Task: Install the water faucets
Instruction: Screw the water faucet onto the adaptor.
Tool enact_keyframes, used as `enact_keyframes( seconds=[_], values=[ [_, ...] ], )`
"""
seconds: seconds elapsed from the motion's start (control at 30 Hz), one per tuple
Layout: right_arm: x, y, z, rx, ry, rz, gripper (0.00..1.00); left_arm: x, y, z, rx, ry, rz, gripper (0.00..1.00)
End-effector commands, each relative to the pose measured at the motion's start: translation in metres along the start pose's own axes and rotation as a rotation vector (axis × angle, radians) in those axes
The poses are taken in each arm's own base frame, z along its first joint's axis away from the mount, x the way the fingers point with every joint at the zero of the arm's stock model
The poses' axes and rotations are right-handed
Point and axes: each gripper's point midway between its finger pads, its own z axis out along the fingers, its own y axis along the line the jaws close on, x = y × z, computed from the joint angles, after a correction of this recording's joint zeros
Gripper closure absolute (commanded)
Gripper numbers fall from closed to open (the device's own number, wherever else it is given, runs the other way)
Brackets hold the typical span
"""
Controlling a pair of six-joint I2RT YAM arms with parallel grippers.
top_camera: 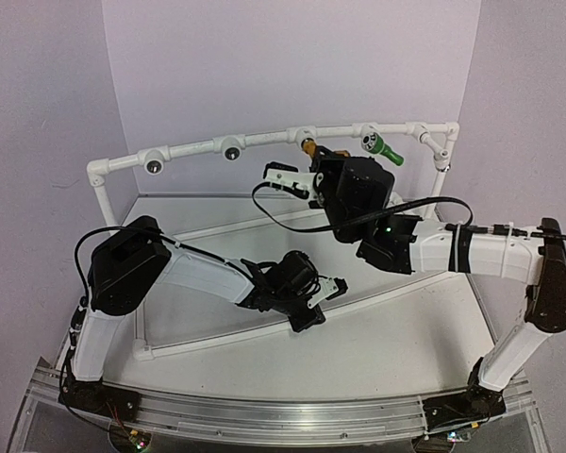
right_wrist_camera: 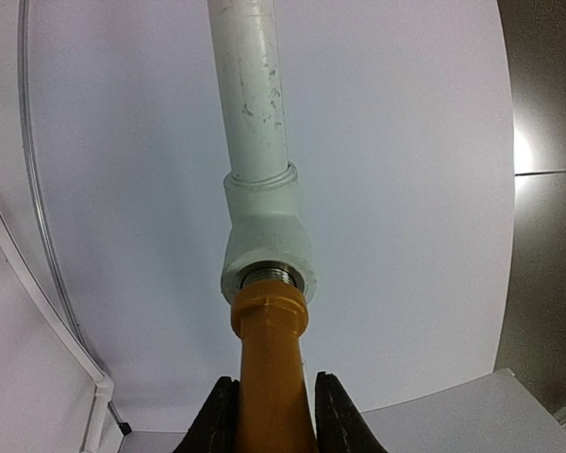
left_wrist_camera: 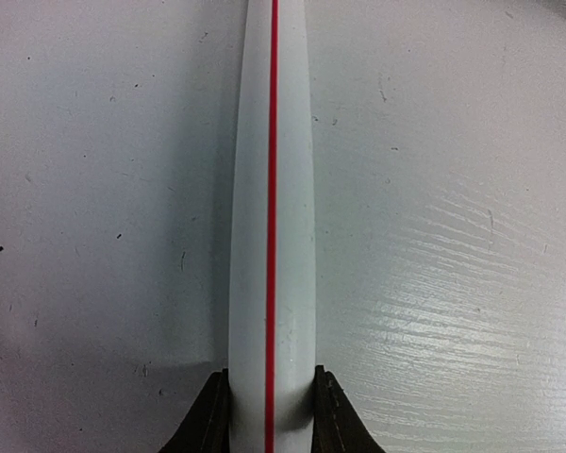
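**Right wrist view: yellow-orange faucet (right_wrist_camera: 269, 377) at the socket, right jaws pinching its body**

Right jaws are clamped on either side of the faucet's orange body at bottom centre. Its hex collar and brass-coloured thread point up into the white socket fitting (right_wrist_camera: 267, 241). A few threads show at the mouth, so it looks only partly screwed in.

In the top view this faucet sits at upper centre of the white pipe frame (top_camera: 189, 151). The green faucet (top_camera: 385, 147) sits in the next socket to the right, apparently already fitted.

In the left wrist view, the left jaws pinch a red-striped pipe (left_wrist_camera: 272, 236) low over the table (top_camera: 387, 340), likely steadying the frame.

Handling, as a judgement:
- The faucet is light, stiff plastic with a smooth body, so it may slip under twisting.
- Hold the body just behind the collar, never the thread.
- Keep it straight with the socket, since cross-threading is the risk.
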Motion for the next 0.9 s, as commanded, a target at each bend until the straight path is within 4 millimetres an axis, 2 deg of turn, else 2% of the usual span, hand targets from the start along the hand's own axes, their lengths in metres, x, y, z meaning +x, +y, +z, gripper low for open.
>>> enact_keyframes(
  seconds=[0.0, 0.4, 0.57, 0.87],
  values=[
    [0.002, -0.015, 0.010, 0.031, 0.023, 0.075, 1.00, 0.033, -0.013, 0.008, 0.047, 0.089, 0.002, 1.00],
    [0.004, -0.045, 0.014, 0.033, 0.020, 0.312, 1.00, 0.038, -0.020, 0.017, 0.048, 0.109, 0.023, 1.00],
    [0.010, -0.037, 0.012, 0.007, 0.012, 0.359, 1.00, 0.045, -0.024, 0.025, 0.066, 0.133, 0.023, 1.00],
    [0.013, -0.037, 0.006, -0.021, 0.004, 0.425, 1.00, 0.051, -0.026, 0.029, 0.076, 0.158, 0.032, 1.00]
  ],
)
